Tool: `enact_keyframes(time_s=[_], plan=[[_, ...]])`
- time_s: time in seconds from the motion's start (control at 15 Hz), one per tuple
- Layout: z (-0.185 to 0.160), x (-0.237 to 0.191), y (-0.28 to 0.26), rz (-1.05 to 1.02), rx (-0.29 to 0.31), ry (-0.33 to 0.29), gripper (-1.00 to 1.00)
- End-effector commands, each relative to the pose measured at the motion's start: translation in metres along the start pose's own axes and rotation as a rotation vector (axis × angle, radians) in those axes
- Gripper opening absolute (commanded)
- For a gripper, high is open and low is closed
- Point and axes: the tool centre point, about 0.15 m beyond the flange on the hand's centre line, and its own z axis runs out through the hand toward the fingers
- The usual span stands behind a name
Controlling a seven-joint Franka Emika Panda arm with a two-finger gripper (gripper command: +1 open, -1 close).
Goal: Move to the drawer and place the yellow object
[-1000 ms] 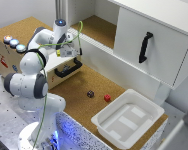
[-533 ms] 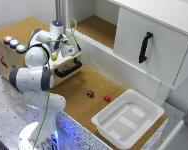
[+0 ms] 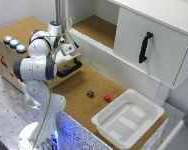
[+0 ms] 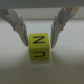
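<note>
Cube (image 4: 39, 47): yellow lettered block, probably light, rigid | lies inside drawer (image 3: 69, 67), between spread fingers (image 4: 20, 29), seemingly untouched | grip its flat opposite sides.

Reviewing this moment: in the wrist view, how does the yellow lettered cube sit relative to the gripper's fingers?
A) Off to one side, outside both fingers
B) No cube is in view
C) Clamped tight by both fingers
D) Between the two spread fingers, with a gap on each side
D: in the wrist view the yellow cube lies between the gripper fingers, which stand apart from its sides on a pale surface.
</note>
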Motion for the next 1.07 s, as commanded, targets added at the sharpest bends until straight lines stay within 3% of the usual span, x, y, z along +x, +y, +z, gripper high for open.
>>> enact_keyframes(time_s=[0.0, 0.07, 0.2, 0.4, 0.53, 0.73, 1.0], plan=[[-0.052, -0.017, 0.012, 0.09, 0.01, -0.019, 1.0], [-0.056, -0.024, 0.012, 0.11, -0.016, -0.02, 1.0], [-0.066, -0.044, 0.014, 0.172, -0.138, -0.052, 1.0], [-0.094, -0.07, 0.016, 0.314, -0.226, -0.005, 1.0], [-0.112, -0.086, 0.017, 0.404, -0.247, 0.032, 1.0], [-0.119, -0.114, 0.019, 0.507, -0.293, -0.005, 1.0], [-0.111, -0.168, 0.026, 0.727, -0.26, -0.02, 1.0]])
